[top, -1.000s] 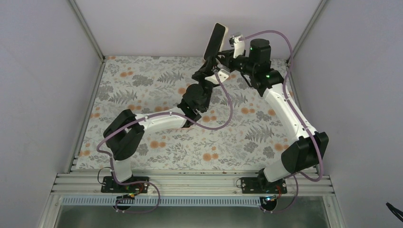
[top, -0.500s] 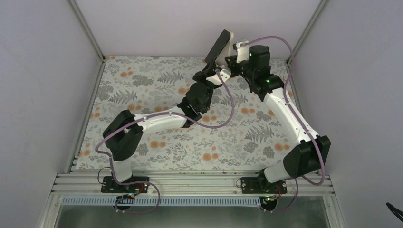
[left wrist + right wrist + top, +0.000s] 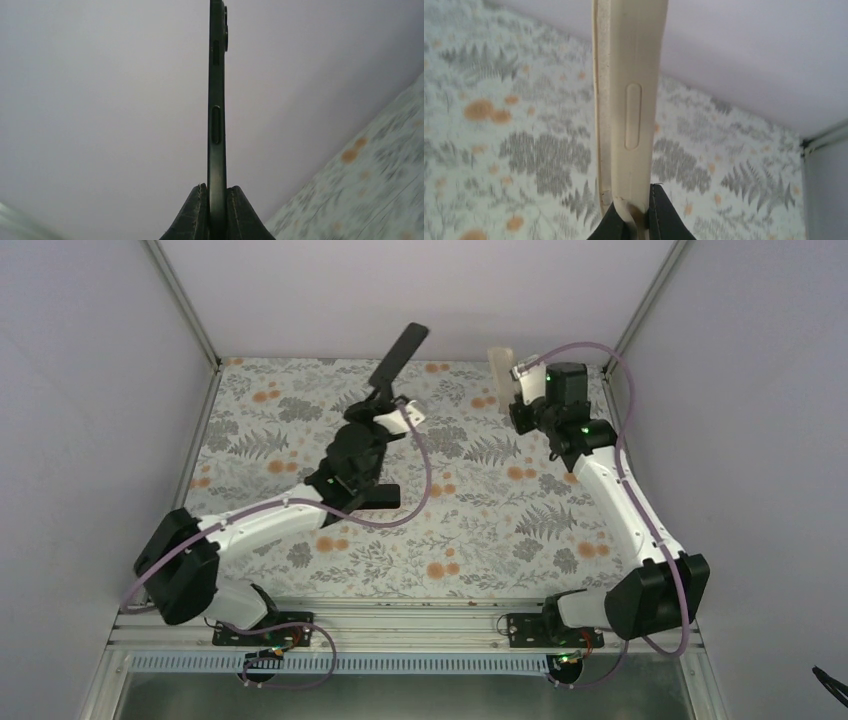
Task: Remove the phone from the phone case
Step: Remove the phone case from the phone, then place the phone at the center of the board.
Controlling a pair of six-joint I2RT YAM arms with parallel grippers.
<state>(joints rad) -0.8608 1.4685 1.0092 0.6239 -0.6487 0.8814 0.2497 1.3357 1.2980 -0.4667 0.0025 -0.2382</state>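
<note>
Aloft, phone [image 3: 398, 355] in left fingers [image 3: 195, 220], case [image 3: 497, 365] in right fingers [image 3: 666, 220], well apart.

phone [image 3: 398, 355]: slim, black, out of its cover, held aloft and tilted, lower end pinched in the left hand [image 3: 216, 202] | phone case [image 3: 498, 370]: cream, empty (side-button bump showing), upright, lower end gripped by the right hand [image 3: 631, 212], well apart from the phone

The phone [image 3: 400, 353] at eleven o'clock is black; the case [image 3: 497, 365] at one o'clock is cream. The tablecloth [image 3: 480, 530] shows grey ferns and orange blossoms on white.
</note>
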